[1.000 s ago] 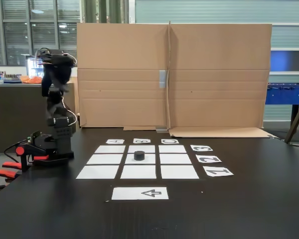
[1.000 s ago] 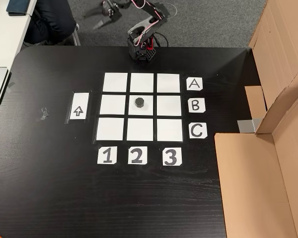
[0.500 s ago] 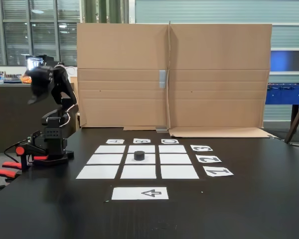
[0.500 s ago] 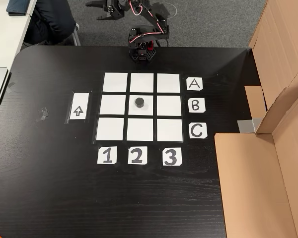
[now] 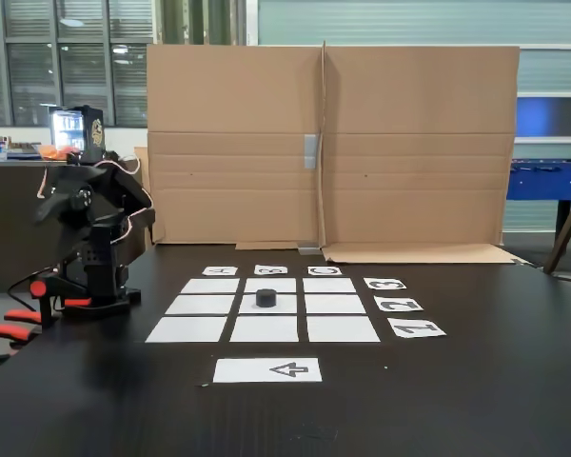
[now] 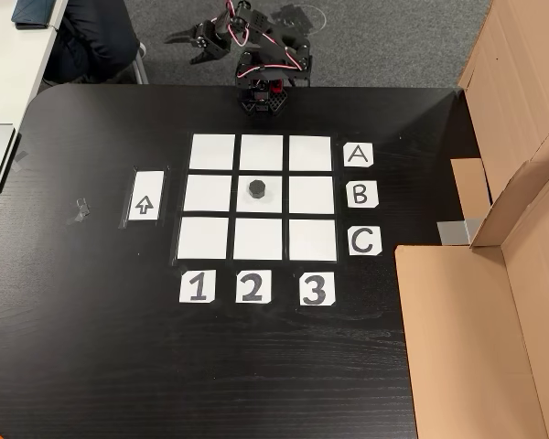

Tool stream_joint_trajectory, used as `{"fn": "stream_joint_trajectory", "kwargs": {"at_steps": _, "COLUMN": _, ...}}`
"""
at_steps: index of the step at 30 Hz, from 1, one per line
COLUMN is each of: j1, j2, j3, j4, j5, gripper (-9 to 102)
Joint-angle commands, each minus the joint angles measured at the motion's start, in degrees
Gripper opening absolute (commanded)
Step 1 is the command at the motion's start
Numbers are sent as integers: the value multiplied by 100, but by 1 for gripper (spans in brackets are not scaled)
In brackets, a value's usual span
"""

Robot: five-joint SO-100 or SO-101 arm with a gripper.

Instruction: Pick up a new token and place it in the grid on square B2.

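The black token (image 6: 256,189) (image 5: 265,297) rests on square B2 (image 6: 273,203) (image 5: 282,307), the centre rectangle of the white grid (image 6: 211,152) (image 5: 209,285). In both fixed views nothing touches it. My arm is folded low over its base (image 6: 261,96) at the table's edge, beyond row A. Its gripper (image 6: 180,50) (image 5: 45,193) hangs off the table, far from the grid, pointing away from it. The fingers look spread apart with nothing between them.
A white arrow sheet (image 6: 146,195) (image 5: 267,369) lies beside column 1. Letter and number labels edge the grid. A cardboard wall (image 5: 324,143) (image 6: 494,274) stands along one side. A seated person's legs (image 6: 96,37) are near the arm's corner.
The arm has dropped from upright to a low fold over its base, and the gripper came down, still out past the table edge. The token has stayed on the centre square.
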Motion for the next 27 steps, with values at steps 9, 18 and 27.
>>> {"fn": "stream_joint_trajectory", "kwargs": {"at_steps": 9, "j1": -18, "j2": 606, "j3": 650, "j4": -114, "j5": 79, "gripper": 22}}
{"fn": "stream_joint_trajectory", "kwargs": {"at_steps": 18, "j1": -132, "j2": 861, "j3": 888, "j4": -123, "j5": 79, "gripper": 11}}
{"fn": "stream_joint_trajectory", "kwargs": {"at_steps": 27, "j1": -141, "j2": 1187, "j3": 1178, "j4": -114, "j5": 79, "gripper": 3}}
